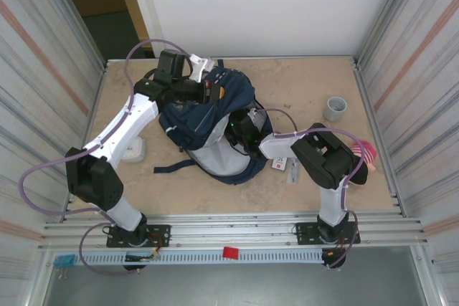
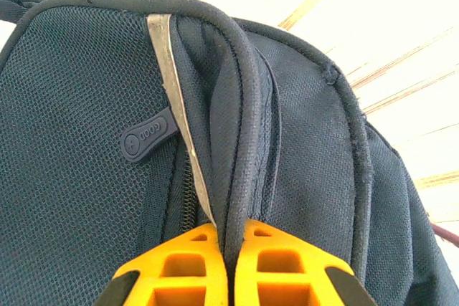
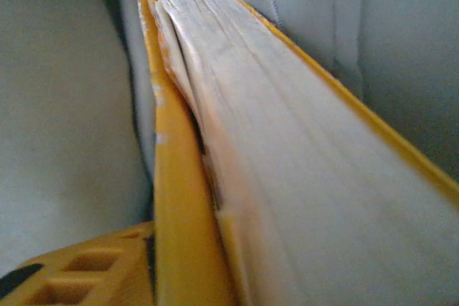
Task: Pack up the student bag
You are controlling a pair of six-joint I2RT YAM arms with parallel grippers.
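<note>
Beige table (image 1: 308,84) carries the student bag (image 1: 208,116) at its centre, lying between both arms. Left gripper (image 2: 229,249) is clamped on the bag's dark piped rim at the far end. Right gripper (image 1: 242,130) reaches into the bag's pale-lined interior, open at a yellow-covered book (image 3: 287,148); one finger (image 3: 86,266) lies against the cover. Grey cup stands well apart, to the right.

Grey cup, pink striped object (image 1: 363,154), white object (image 1: 135,153) on table (image 1: 301,84).
</note>
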